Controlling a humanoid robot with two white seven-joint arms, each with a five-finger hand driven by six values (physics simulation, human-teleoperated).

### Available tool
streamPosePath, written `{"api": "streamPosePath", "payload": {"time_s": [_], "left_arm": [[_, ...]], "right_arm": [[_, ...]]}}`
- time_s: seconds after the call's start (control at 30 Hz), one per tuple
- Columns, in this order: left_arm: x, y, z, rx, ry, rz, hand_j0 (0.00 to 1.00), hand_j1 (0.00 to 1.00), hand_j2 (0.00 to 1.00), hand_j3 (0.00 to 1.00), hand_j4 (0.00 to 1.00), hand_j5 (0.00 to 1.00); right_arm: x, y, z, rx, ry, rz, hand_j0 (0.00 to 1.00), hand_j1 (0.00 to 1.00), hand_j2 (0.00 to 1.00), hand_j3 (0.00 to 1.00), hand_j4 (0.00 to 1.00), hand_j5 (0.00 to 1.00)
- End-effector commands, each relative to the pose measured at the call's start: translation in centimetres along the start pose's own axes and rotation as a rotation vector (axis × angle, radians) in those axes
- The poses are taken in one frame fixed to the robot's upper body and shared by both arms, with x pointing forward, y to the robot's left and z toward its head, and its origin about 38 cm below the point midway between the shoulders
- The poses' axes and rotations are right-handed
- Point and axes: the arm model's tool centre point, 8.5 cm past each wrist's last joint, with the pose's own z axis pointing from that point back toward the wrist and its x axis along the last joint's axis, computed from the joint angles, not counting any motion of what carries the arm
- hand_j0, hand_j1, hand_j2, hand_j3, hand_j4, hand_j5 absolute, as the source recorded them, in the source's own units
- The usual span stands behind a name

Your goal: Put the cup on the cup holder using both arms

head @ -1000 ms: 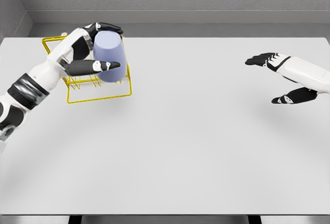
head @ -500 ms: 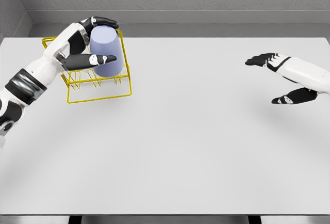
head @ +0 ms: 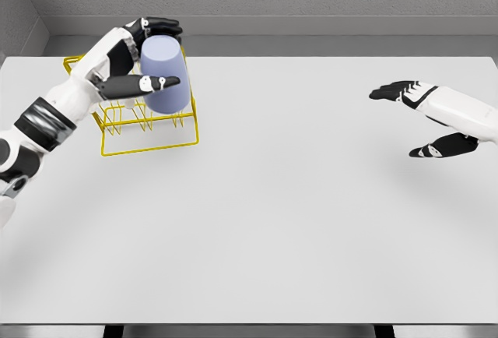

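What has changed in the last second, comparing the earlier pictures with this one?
The left hand, still gripping the lavender cup, carried it up and back over the yellow wire cup holder. The cup is not released. The right hand stayed open above the table's right side, and the holder did not move.

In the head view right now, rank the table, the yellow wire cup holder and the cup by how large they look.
1. Table, by far the largest.
2. Cup holder, the yellow wire rack.
3. Cup, smallest, gripped by the left hand over the rack; slightly nearer the camera, but the order holds.
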Motion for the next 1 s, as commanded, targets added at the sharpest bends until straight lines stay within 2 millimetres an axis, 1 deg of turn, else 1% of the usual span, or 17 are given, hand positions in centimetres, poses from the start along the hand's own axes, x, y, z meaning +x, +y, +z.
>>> {"api": "streamPosePath", "payload": {"time_s": [0.0, 0.33, 0.43, 0.47, 0.5, 0.67, 0.77, 0.87, 0.97], "left_arm": [[-0.2, -0.1, 0.0, 0.000, 0.006, 0.000, 1.00, 1.00, 1.00, 1.00, 1.00, 1.00], [0.3, 0.2, -0.3, 0.001, -0.010, -0.009, 1.00, 1.00, 1.00, 1.00, 1.00, 1.00], [0.9, 0.0, -0.2, -0.009, -0.026, -0.015, 1.00, 1.00, 1.00, 1.00, 1.00, 1.00], [1.3, 0.0, -0.1, -0.010, -0.065, -0.022, 1.00, 1.00, 1.00, 1.00, 1.00, 1.00], [2.2, -0.2, 0.3, -0.016, -0.163, -0.034, 1.00, 1.00, 1.00, 1.00, 1.00, 1.00], [2.6, 1.4, 3.4, -0.010, -0.223, -0.100, 1.00, 1.00, 1.00, 1.00, 1.00, 1.00], [2.7, 2.3, 4.8, -0.011, -0.213, -0.135, 1.00, 1.00, 1.00, 1.00, 1.00, 1.00], [2.3, 3.1, 7.4, -0.011, -0.216, -0.170, 1.00, 1.00, 1.00, 1.00, 1.00, 1.00], [2.1, 4.2, 8.9, 0.016, -0.193, -0.190, 1.00, 1.00, 1.00, 1.00, 1.00, 1.00]], "right_arm": [[0.1, -0.1, 0.0, -0.005, -0.003, -0.005, 1.00, 1.00, 1.00, 1.00, 1.00, 1.00], [0.1, -0.1, 0.0, -0.005, -0.002, -0.004, 1.00, 1.00, 1.00, 1.00, 1.00, 1.00], [0.0, -0.1, 0.0, -0.004, -0.001, -0.005, 1.00, 1.00, 1.00, 1.00, 1.00, 1.00], [0.0, -0.1, 0.0, -0.004, -0.001, -0.005, 1.00, 1.00, 1.00, 1.00, 1.00, 1.00], [0.0, -0.1, 0.1, -0.005, 0.000, -0.006, 1.00, 1.00, 1.00, 1.00, 1.00, 1.00], [-0.1, 0.0, 0.0, -0.004, 0.001, -0.007, 1.00, 1.00, 1.00, 1.00, 1.00, 1.00], [-0.1, 0.0, 0.0, -0.004, 0.001, -0.007, 1.00, 1.00, 1.00, 1.00, 1.00, 1.00], [-0.1, 0.0, 0.1, -0.005, 0.004, -0.008, 1.00, 1.00, 1.00, 1.00, 1.00, 1.00], [-0.1, 0.0, 0.1, -0.005, 0.004, -0.008, 1.00, 1.00, 1.00, 1.00, 1.00, 1.00]]}}
